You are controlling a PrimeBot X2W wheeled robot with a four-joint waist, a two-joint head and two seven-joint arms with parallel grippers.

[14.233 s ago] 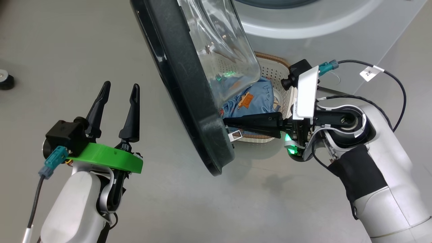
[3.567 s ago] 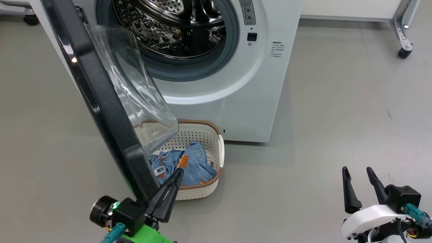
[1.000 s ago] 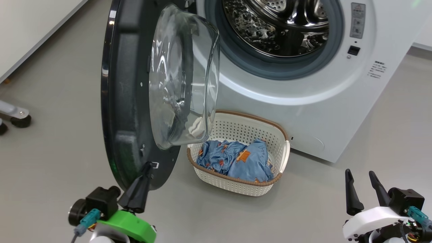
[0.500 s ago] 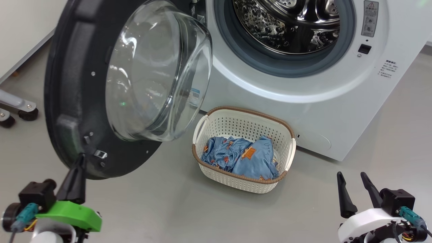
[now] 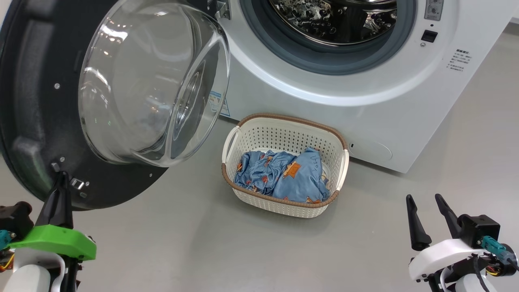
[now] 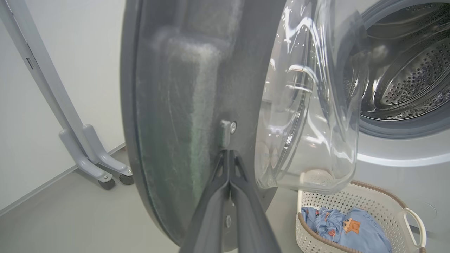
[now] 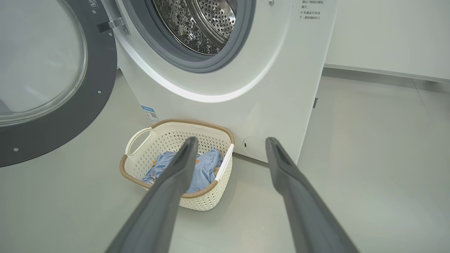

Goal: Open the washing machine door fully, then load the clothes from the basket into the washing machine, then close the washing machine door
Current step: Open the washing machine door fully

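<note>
Pushing, the closed left gripper (image 5: 61, 178) touches the inner face of the door (image 5: 32, 101), swung wide left of the washing machine (image 5: 365, 113). Opening looks almost done; next the open, empty right gripper (image 5: 424, 197) must reach the clothes (image 5: 284, 174) in the basket (image 5: 284, 117) at the washing machine's foot.

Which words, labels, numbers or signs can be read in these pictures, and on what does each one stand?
Nothing can be quoted with certainty.
Small print on the washing machine front: too small to read.
Grey label above that print: too small.
Blue sticker low on its front: blurred.
Dark handwritten script on the clothes: not legible.
</note>
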